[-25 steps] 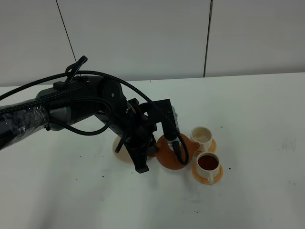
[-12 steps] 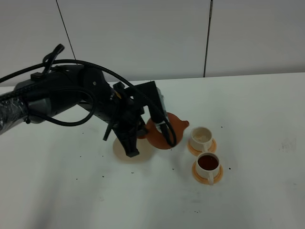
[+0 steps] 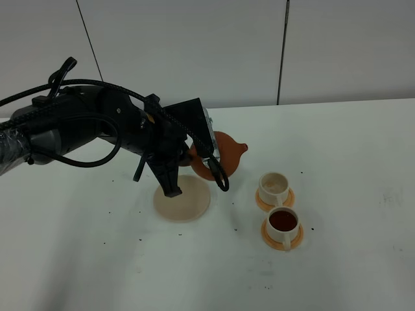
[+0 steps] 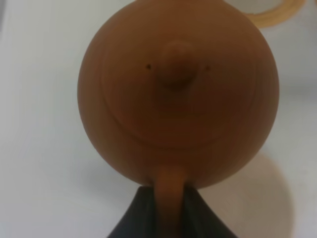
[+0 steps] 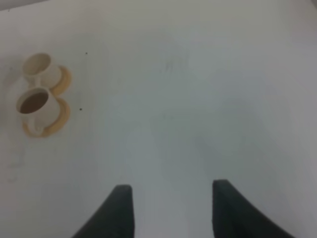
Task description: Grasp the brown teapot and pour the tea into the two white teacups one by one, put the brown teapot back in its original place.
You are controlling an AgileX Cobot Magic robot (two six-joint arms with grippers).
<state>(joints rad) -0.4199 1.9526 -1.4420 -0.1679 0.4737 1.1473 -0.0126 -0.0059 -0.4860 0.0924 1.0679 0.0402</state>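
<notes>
A: Teapot (image 3: 225, 153) has swung back toward the disc (image 3: 188, 206), now aloft, left of the cups (image 3: 275, 186).
B: Left jaws clamp its stubby handle; right jaws stand open, empty. Clay looks heavy, rigid, chippable: the handle seems the safest hold.

teapot (image 3: 228, 150) half hidden by arm (image 3: 97, 123), left hand (image 4: 167, 204) cropped

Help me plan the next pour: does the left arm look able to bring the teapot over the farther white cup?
Probably yes. The left gripper holds the brown teapot by its handle, lifted off the cream disc, spout toward the farther cup; only bare table lies between them.
</notes>
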